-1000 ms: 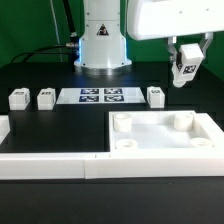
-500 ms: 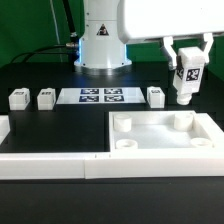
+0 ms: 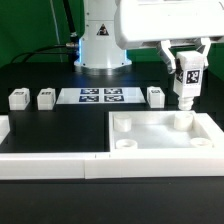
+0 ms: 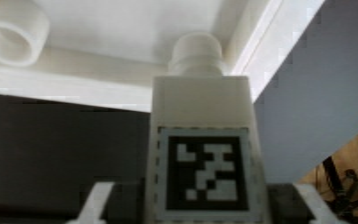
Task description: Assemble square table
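Note:
The square table slab (image 3: pixel 165 150) lies at the exterior view's right front, white with a raised rim and round corner sockets. My gripper (image 3: pixel 186 72) is shut on a white tagged leg (image 3: pixel 186 80) and holds it upright just above the slab's far right corner socket (image 3: pixel 182 122). In the wrist view the leg (image 4: pixel 204 140) fills the middle with its tag facing the camera, its tip over the slab's corner (image 4: pixel 194 45); another socket (image 4: pixel 16 40) shows nearby. Three more legs (image 3: pixel 18 98) (image 3: pixel 46 98) (image 3: pixel 155 96) lie on the black table.
The marker board (image 3: pixel 100 96) lies flat between the loose legs, in front of the robot base (image 3: pixel 100 45). Long white border rails (image 3: pixel 50 165) run along the front, left of the slab.
My gripper has carried the leg toward the exterior camera, closer to the slab's far right corner socket. Nothing else moved.

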Motion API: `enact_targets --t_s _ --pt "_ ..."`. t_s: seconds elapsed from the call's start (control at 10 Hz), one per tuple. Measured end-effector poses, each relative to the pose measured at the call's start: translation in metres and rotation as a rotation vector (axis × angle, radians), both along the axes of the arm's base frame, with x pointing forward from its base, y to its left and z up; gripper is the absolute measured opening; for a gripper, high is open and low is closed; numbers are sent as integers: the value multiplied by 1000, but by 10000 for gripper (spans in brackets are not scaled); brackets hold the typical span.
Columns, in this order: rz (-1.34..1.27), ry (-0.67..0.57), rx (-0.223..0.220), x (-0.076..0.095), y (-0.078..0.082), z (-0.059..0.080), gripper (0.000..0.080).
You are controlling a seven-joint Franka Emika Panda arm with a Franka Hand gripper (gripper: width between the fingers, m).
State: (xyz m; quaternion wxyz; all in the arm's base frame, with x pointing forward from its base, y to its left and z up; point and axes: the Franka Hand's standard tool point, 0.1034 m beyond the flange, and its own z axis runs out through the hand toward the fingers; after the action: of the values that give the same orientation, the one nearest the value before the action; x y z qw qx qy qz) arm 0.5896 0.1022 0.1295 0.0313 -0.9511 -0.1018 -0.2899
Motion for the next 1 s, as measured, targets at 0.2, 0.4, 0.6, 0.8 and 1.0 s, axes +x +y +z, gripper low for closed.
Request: enact_targets --t_s 0.2,0.4,0.6,0.8,1.0 --pt "-2 -4 2 28 1 -4 291" --pt "-2 -6 6 38 4 -13 291" --pt "0 8 5 36 5 -24 291" --pt "0 22 8 32 10 -32 291" --pt "4 32 8 29 13 -39 291"
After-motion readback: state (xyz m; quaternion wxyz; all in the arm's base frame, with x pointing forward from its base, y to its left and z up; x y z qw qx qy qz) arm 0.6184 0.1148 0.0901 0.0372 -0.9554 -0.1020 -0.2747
